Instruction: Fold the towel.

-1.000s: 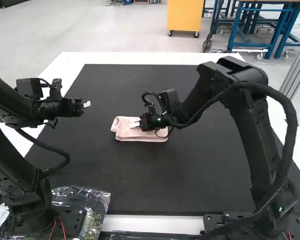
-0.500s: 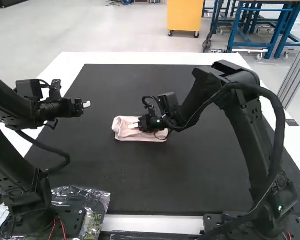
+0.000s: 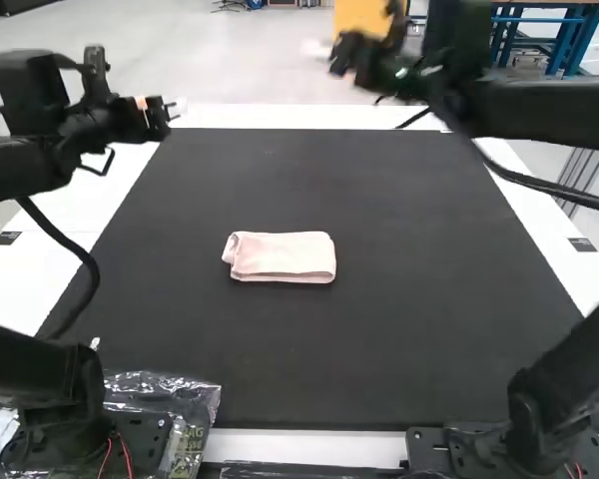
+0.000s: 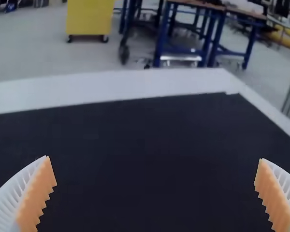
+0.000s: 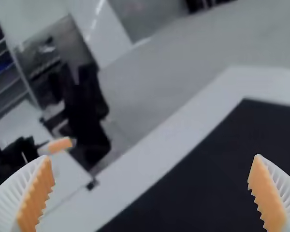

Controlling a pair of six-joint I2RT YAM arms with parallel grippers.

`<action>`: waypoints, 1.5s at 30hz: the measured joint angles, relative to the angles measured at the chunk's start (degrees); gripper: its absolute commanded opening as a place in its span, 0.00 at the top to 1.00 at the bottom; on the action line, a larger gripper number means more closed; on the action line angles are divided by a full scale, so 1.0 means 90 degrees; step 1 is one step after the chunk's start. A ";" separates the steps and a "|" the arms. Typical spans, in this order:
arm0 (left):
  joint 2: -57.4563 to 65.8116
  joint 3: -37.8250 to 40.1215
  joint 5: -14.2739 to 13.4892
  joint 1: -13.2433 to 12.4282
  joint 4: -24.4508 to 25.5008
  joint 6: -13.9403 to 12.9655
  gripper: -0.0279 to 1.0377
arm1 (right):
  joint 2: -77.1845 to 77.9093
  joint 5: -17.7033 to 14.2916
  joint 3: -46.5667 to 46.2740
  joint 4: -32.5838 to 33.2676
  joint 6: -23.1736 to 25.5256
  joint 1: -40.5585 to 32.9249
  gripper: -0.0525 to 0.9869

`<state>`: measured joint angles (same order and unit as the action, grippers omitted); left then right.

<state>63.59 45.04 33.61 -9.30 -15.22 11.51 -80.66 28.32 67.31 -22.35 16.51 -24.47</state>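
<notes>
"Towel: where, how far along?"

"Near centre of the high view, flat on the black mat. Folded into a compact rectangle. Looks basically done; maybe edge tidying left."

"Texture, shape?"

"Soft-looking pink cloth, rounded corners, slightly uneven edges. Mat's matte, dark."

"Grippers?"

"Left gripper wide, empty. Right gripper wide, empty too. Both well apart from the cloth."

Premises present as a robotics lab or workshop, as evidenced by a left robot arm and right robot arm at a white tabletop with black mat, a yellow wheeled cabinet, blue-framed benches, shelving and plain grey floor.
</notes>
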 measured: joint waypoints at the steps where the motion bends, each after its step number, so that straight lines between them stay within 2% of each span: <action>1: -0.0168 0.0056 -0.0053 0.0063 0.0090 0.0027 0.06 | 0.0384 -0.0151 -0.0138 0.0012 -0.0114 0.0126 0.06; 8: -0.1588 0.0073 -0.0432 0.0189 0.0614 0.0109 0.06 | 0.3135 -0.1647 -0.1370 0.0189 -0.1086 0.1064 0.06; 12: -0.2747 -0.0236 -0.0748 0.0189 0.0520 0.0107 0.06 | 0.4692 -0.2118 -0.1994 0.0483 -0.1394 0.1812 0.06; 15: -0.3721 -0.0554 -0.0967 0.0189 0.0447 0.0121 0.06 | 0.5814 -0.2251 -0.2368 0.0724 -0.1511 0.2334 0.06; 20: -0.5117 -0.0935 -0.1226 0.0189 0.0476 0.0330 0.06 | 0.7388 -0.2268 -0.2650 0.1248 -0.1574 0.2863 0.06; 27: -0.6827 -0.1239 -0.1540 0.0189 0.0811 0.0566 0.06 | 0.8896 -0.2266 -0.2922 0.1542 -0.1433 0.2960 0.06; 32: -0.7043 -0.1175 -0.1668 0.0189 0.1098 0.0653 0.06 | 0.8918 -0.2268 -0.3126 0.1851 -0.1341 0.2965 0.06; 34: -0.7048 -0.1171 -0.1841 0.0189 0.1307 0.0471 0.06 | 0.8918 -0.2271 -0.3424 0.1863 -0.1392 0.2965 0.06; 36: -0.7048 -0.1273 -0.2057 0.0182 0.1457 0.0248 0.06 | 0.8918 -0.2370 -0.3980 0.1525 -0.1462 0.2965 0.06; 40: -0.7050 -0.2188 -0.2293 0.0100 0.0840 -0.0066 0.06 | 0.8913 -0.2815 -0.5513 0.0340 -0.1761 0.2965 0.06; 45: -0.7045 -0.3570 -0.2463 0.0075 0.0488 -0.0481 0.06 | 0.8913 -0.3070 -0.6958 0.0112 -0.2140 0.2965 0.06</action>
<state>0.19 12.91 11.44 -8.62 -10.83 7.18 -0.45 0.69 4.69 -21.34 -2.74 2.22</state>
